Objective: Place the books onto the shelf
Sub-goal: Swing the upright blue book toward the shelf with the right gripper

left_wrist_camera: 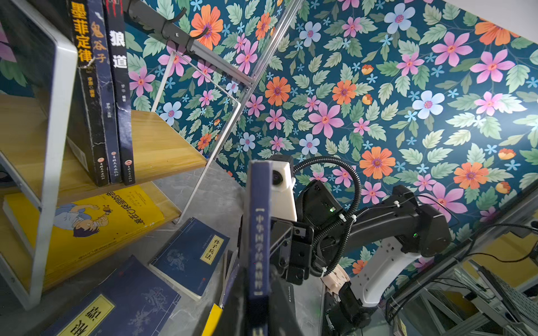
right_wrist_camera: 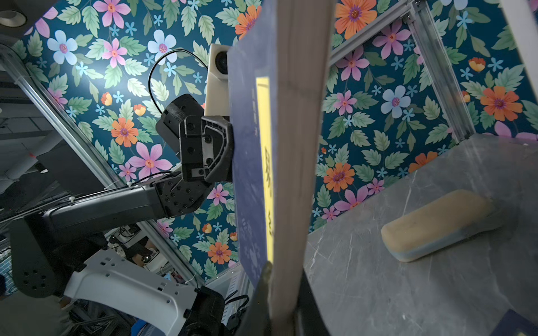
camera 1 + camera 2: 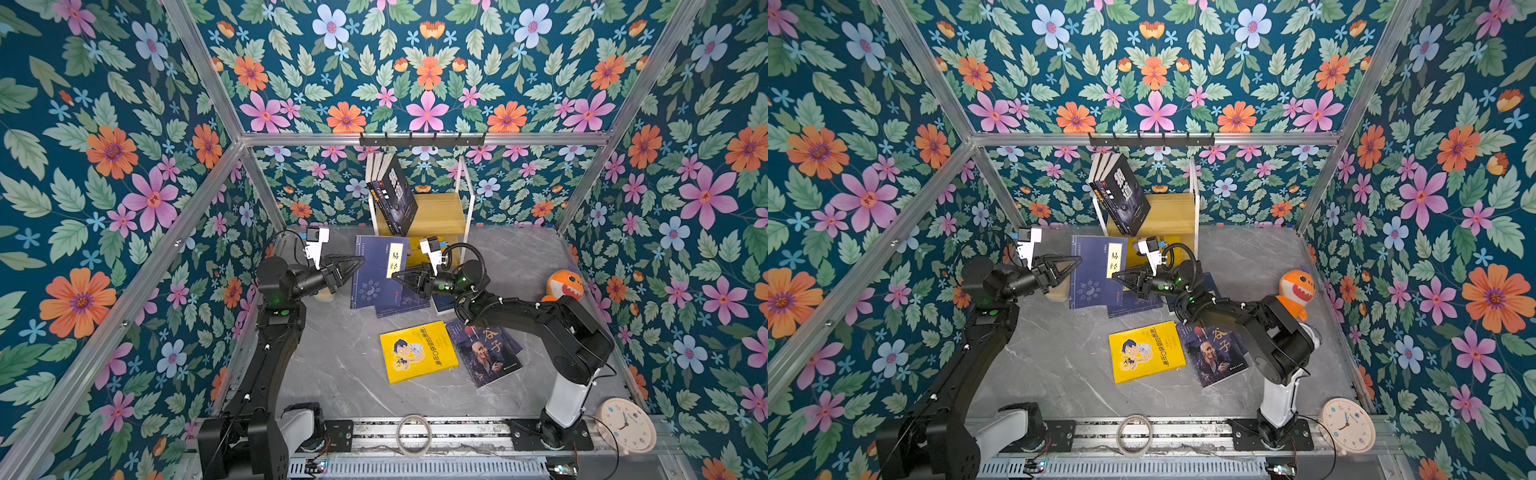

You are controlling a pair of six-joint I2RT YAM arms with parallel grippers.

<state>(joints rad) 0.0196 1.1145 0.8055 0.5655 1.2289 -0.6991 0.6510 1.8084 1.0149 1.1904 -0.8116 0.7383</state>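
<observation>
Should the left gripper point(image 3: 358, 262), which straddles the spine with a hold too hidden to judge, let go, the navy paperback point(image 3: 374, 270) would hang from the right gripper point(image 3: 397, 277) pinching its page edge alone, and could swing, fan open or slip. It looks thin and floppy, with a yellow title strip on its cover, and stands upright between the arms just in front of the shelf point(image 3: 440, 214).

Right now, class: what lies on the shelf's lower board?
A yellow book with a cartoon boy lies flat there. Anything farther back is covered by the upper board.
</observation>
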